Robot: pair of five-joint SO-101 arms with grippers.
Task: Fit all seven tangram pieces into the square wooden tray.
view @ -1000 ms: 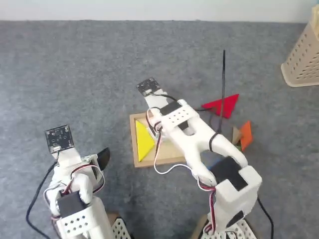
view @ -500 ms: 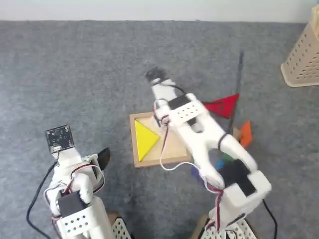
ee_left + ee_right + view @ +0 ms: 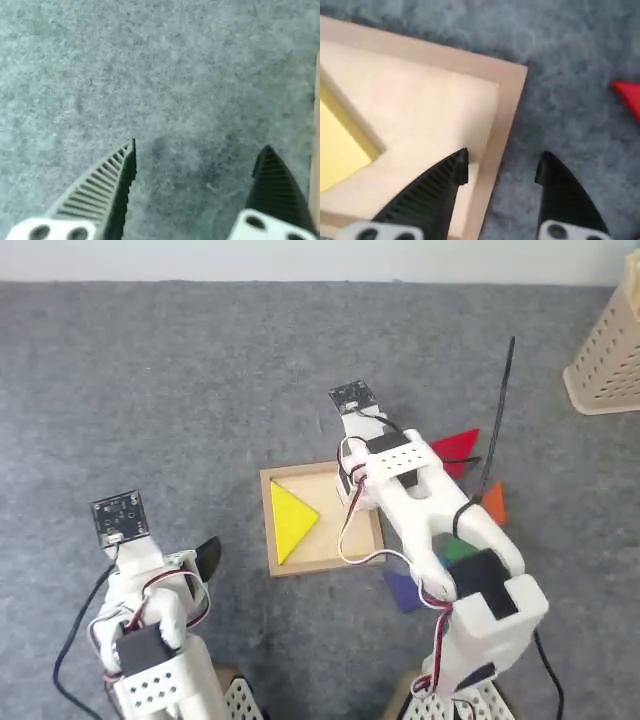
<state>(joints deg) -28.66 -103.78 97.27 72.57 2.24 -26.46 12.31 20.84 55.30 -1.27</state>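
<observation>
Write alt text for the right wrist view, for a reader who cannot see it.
The open right gripper straddles the rim of the square wooden tray, a yellow triangle piece lying inside and a red piece on grey carpet outside.

the right gripper (image 3: 503,155) is held spread across the tray (image 3: 512,95) rim, one finger inside and one outside, seemingly just above it. the left gripper (image 3: 200,145) is parted too, held beside the tray's opposite edge.

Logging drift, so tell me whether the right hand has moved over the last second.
Yes. Judged against the wooden tray, the right hand has swung sideways to the tray's edge nearest the red piece.
</observation>
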